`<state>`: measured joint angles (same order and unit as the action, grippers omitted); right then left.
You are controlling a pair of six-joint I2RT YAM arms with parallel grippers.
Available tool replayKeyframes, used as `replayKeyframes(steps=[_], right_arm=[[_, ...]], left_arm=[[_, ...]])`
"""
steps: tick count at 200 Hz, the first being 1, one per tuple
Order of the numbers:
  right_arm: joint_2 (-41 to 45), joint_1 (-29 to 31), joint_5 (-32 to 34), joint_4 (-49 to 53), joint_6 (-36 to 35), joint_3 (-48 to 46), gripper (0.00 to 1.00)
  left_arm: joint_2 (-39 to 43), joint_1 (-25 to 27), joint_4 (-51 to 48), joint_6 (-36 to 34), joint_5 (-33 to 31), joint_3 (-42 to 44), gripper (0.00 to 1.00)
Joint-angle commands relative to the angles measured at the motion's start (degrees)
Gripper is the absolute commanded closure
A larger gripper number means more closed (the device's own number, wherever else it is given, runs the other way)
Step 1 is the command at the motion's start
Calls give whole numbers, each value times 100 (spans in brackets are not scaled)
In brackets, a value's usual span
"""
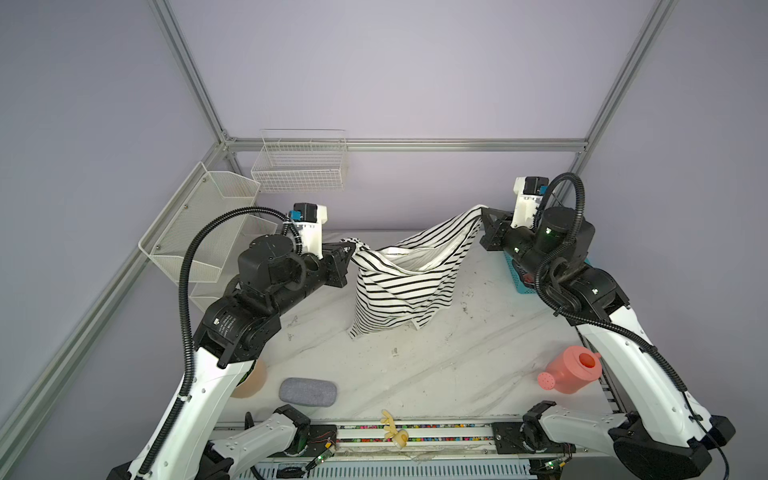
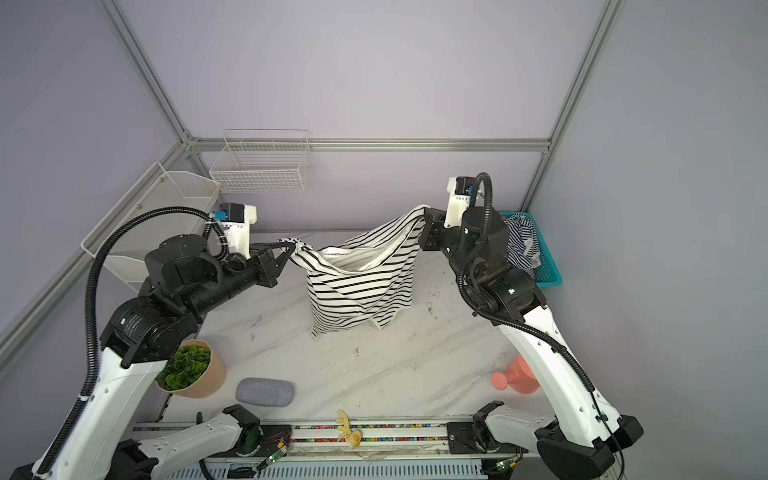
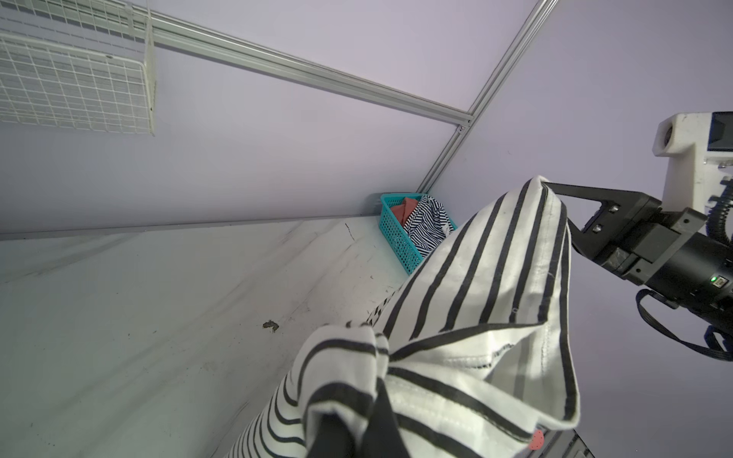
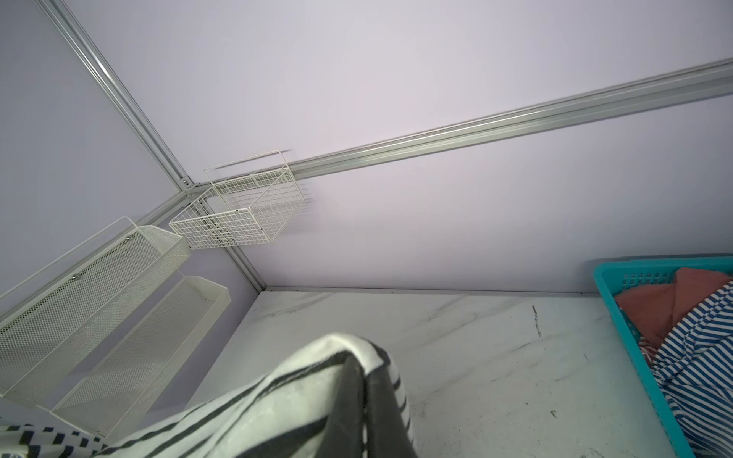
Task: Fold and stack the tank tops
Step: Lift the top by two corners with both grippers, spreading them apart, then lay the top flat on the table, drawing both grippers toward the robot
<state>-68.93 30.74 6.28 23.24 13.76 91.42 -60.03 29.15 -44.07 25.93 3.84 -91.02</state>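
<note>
A white tank top with wide black stripes point(image 1: 407, 282) point(image 2: 361, 286) hangs stretched between both grippers above the marble table point(image 1: 415, 374). Its lower edge reaches down to the table top. My left gripper point(image 1: 355, 249) point(image 2: 293, 250) point(image 3: 357, 428) is shut on one bunched upper corner. My right gripper point(image 1: 482, 212) point(image 2: 424, 210) point(image 4: 365, 376) is shut on the other, held higher and further back. The second tank top, with dense navy and white stripes point(image 2: 521, 241) point(image 3: 428, 226) point(image 4: 698, 365), lies crumpled in a teal basket point(image 2: 548, 274) point(image 4: 618, 285) at the back right.
An orange-red cloth point(image 4: 650, 305) also lies in the teal basket. A pink watering can point(image 1: 573, 370) stands front right. A potted plant point(image 2: 187, 368) and a grey pouch point(image 1: 307, 392) sit front left. Wire baskets point(image 1: 301, 166) and mesh shelves point(image 1: 199, 224) hang on the walls.
</note>
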Motion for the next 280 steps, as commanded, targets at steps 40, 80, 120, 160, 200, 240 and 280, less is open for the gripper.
replayKeyframes(steps=[40,80,120,160,200,240,280], right_arm=[[17,-33,-193,82,-452,840,100],[-170,-33,-501,66,-352,511,100],[-648,-58,-661,-22,-311,51,100],[-1986,-415,-714,-39,-470,1251,100],[-3599,-897,-1096,155,-207,3950,100],[-4462,-1041,-1693,73,-282,5615,100],[-3304,-1036,-1911,-784,-437,3161,100]], left_arm=[[399,-13,518,130,606,-78,100],[449,-12,695,226,541,584,100],[85,-27,782,403,-118,1382,100],[-1254,-548,1161,119,161,311,100],[-2922,-1019,1323,-67,737,-2234,100],[-3572,-1069,1966,-43,1201,-3295,100],[-2777,-1054,3614,201,1734,-841,100]])
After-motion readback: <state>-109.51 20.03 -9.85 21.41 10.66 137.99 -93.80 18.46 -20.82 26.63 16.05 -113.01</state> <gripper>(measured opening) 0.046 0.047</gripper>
